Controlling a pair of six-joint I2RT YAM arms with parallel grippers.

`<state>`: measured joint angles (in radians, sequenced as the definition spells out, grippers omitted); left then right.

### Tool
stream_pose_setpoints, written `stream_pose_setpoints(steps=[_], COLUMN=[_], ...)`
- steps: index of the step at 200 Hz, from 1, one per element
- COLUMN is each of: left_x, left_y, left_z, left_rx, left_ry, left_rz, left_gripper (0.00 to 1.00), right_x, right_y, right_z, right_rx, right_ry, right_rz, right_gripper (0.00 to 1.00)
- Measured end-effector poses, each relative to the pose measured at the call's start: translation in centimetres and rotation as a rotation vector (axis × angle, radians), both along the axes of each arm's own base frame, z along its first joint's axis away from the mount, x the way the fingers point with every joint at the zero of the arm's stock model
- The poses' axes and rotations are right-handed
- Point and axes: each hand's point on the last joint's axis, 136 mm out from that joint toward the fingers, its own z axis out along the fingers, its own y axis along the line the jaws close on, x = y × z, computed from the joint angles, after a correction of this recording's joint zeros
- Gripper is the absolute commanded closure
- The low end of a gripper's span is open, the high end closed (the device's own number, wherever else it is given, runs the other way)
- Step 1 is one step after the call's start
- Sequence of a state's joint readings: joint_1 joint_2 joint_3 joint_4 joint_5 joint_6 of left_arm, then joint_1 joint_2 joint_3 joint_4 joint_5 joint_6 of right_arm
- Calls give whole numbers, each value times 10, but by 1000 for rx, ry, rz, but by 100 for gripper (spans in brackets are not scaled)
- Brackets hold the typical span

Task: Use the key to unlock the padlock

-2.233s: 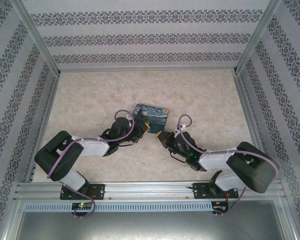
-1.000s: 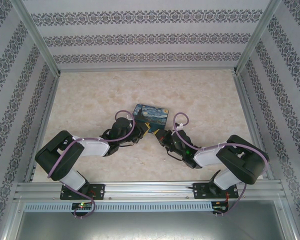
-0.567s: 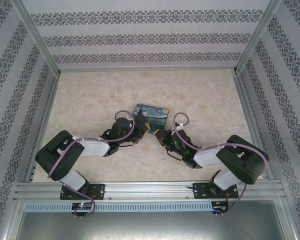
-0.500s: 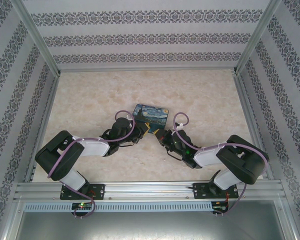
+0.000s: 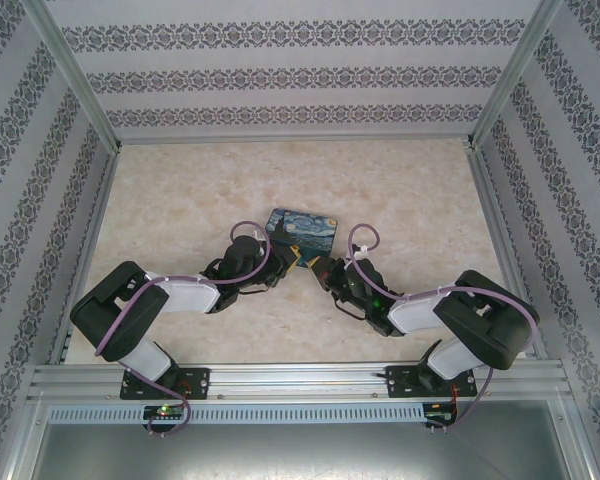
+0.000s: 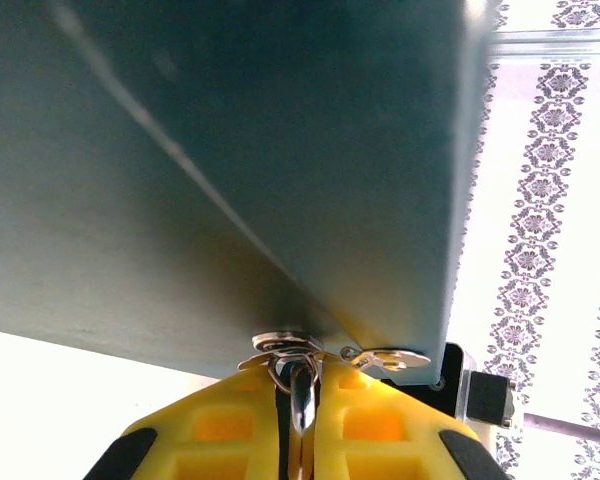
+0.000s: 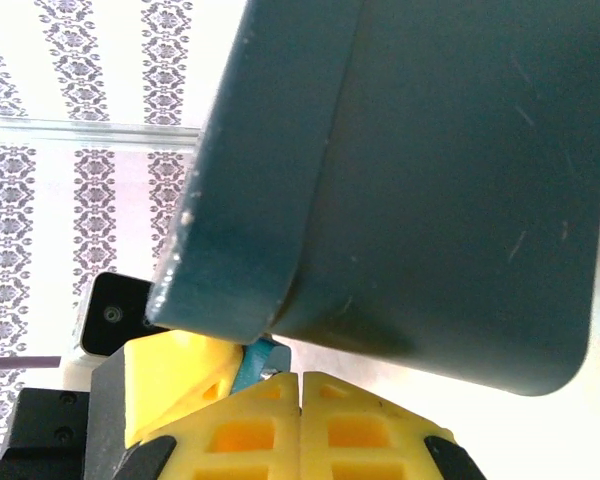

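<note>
Marble tabletop [image 5: 180, 200] | left pincer [image 6: 301, 400] pinches padlock's shackle, by box's clasp

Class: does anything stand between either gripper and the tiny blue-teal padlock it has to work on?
Nothing visible does. The left gripper is shut on a thin silvery metal loop, and the blue-teal padlock shows just beside the shut right gripper. The dark blue painted box only crowds in close by both.

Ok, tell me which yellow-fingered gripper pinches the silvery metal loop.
The left gripper: the silvery loop sits clamped between its shut fingers; the right gripper's fingers meet directly.
</note>
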<state>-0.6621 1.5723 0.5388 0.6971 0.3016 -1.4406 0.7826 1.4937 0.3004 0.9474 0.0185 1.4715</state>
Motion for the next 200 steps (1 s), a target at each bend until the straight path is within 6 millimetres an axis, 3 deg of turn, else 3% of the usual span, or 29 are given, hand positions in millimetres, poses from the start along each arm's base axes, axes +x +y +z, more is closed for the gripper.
stream_pose_setpoints(steps=[200], left_x=[5], left_y=[-4], left_z=[0], left_rx=[-30], left_ry=[-2], left_rz=[41], left_gripper=[100], right_x=[4], right_y=[-2], right_z=[0], right_rx=[17], right_ry=[6], right_rz=[-22], right_gripper=[100])
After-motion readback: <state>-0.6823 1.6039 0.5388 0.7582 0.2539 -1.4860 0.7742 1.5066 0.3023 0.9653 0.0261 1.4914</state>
